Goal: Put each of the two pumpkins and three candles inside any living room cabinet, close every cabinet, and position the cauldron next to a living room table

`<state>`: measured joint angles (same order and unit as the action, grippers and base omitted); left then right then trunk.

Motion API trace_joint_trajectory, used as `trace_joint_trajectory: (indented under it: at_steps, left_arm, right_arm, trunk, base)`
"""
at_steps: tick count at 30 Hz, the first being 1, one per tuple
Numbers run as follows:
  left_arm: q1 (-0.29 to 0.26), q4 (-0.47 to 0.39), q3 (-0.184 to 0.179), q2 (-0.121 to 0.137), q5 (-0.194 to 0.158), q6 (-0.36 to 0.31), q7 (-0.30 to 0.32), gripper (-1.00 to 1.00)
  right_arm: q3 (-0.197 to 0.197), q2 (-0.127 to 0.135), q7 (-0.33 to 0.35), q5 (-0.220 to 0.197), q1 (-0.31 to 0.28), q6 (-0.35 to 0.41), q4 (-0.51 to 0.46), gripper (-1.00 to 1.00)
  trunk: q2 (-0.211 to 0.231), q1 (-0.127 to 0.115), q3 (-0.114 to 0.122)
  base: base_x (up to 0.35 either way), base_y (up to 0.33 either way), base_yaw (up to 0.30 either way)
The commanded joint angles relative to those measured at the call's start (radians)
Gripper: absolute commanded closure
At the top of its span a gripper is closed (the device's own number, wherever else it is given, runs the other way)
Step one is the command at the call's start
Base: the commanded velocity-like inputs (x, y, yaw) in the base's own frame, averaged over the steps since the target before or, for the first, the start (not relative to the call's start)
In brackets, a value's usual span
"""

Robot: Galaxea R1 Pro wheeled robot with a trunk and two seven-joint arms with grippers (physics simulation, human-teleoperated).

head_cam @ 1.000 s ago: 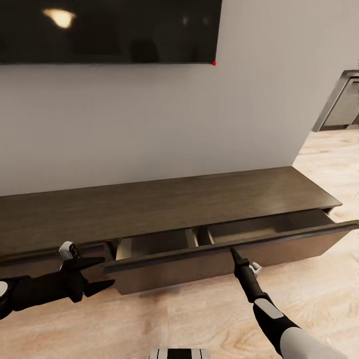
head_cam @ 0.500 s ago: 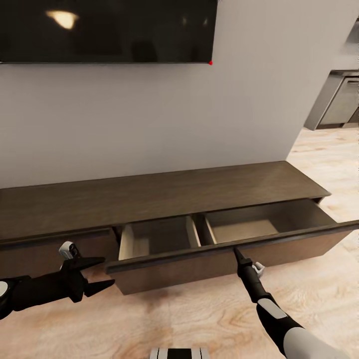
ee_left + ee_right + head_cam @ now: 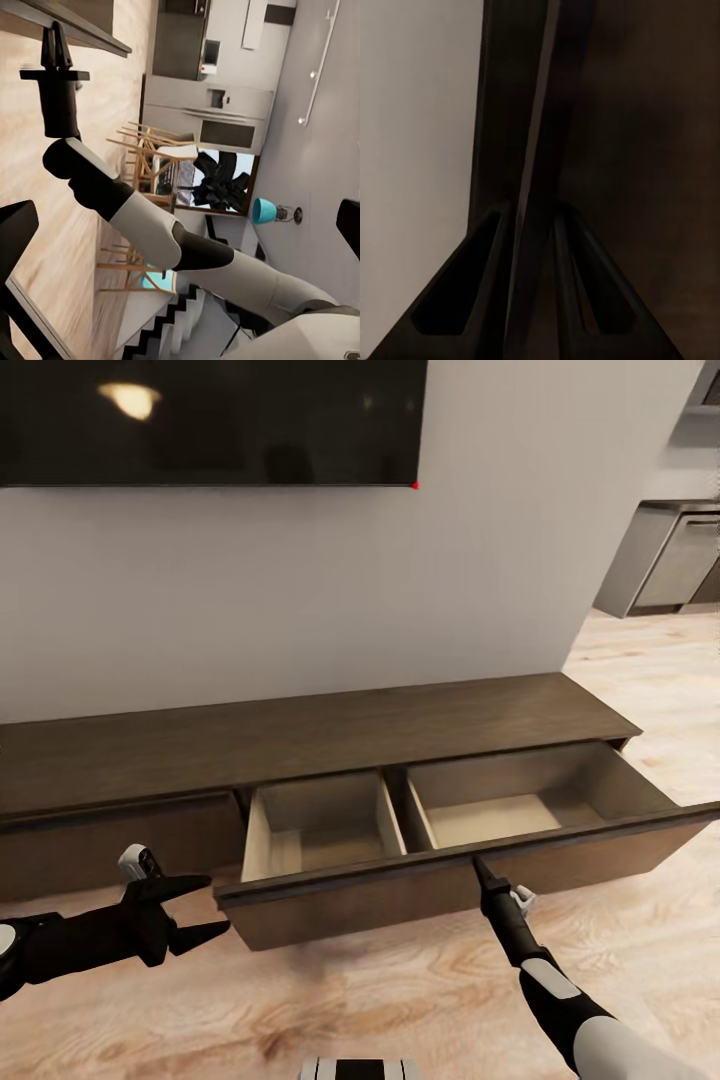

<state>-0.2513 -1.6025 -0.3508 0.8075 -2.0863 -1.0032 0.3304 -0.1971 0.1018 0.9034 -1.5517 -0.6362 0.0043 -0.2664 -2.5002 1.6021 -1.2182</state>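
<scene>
Left arm, black forearm, reached in low from the left side in the head view. Its black two-finger left gripper (image 3: pixel 205 908) pointed right with the fingers spread apart, nothing between them. Right arm, white upper segment and black wrist, extended forward and up from the lower right. The slim black right gripper (image 3: pixel 480 869) sat at the top edge of the dark-brown drawer front panel (image 3: pixel 400 890), fingers pinched on that edge, as the right wrist view showed.
</scene>
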Motion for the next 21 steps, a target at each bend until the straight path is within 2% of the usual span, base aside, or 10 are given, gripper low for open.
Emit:
trace_joint_trajectory:
  at_steps: [1,6,21]
  left_arm:
    - [-0.002,0.001,-0.004,0.001,0.006,0.0,0.01,-1.0]
    - [-0.002,0.001,-0.004,0.001,0.006,0.0,0.01,-1.0]
    - [-0.002,0.001,-0.004,0.001,0.006,0.0,0.01,-1.0]
  right_arm:
    - [-0.046,-0.04,0.014,0.001,0.0,0.003,-0.002,1.0]
    - [-0.047,-0.04,0.014,0.001,0.0,0.003,-0.002,1.0]
    - [-0.046,-0.04,0.014,0.001,0.0,0.003,-0.002,1.0]
  trunk:
    - [0.0,-0.001,-0.001]
    - [0.0,-0.001,-0.001]
    - [0.0,-0.001,-0.001]
  base:
    - [-0.217,-0.099,0.0]
    - [-0.138,-0.075,0.0]
    - [-0.005,-0.003,0.0]
